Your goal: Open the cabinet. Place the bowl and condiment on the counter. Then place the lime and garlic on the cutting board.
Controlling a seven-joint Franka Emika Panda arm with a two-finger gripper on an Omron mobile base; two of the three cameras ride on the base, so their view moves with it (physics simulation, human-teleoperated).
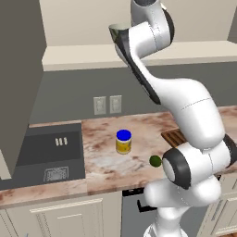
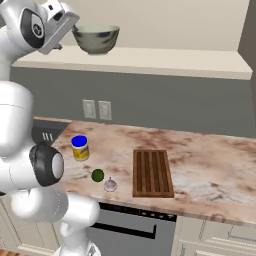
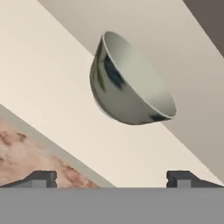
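Down at the front edge of the counter [image 2: 210, 165] we've got the lime [image 2: 98, 175] and the garlic [image 2: 110, 185] lying side by side just left of the cutting board [image 2: 152, 172], neither one on it, and the jar [image 2: 80, 148] with the blue lid stands upright a little further left and behind them, between the board and the sink [image 1: 51, 155]. Up above the counter, we see the bowl [image 3: 131, 85] sitting on the pale shelf [image 2: 150, 60] of the cabinet, and our gripper [image 3: 112, 178] hangs just short of it with both fingers spread wide, grasping nothing.
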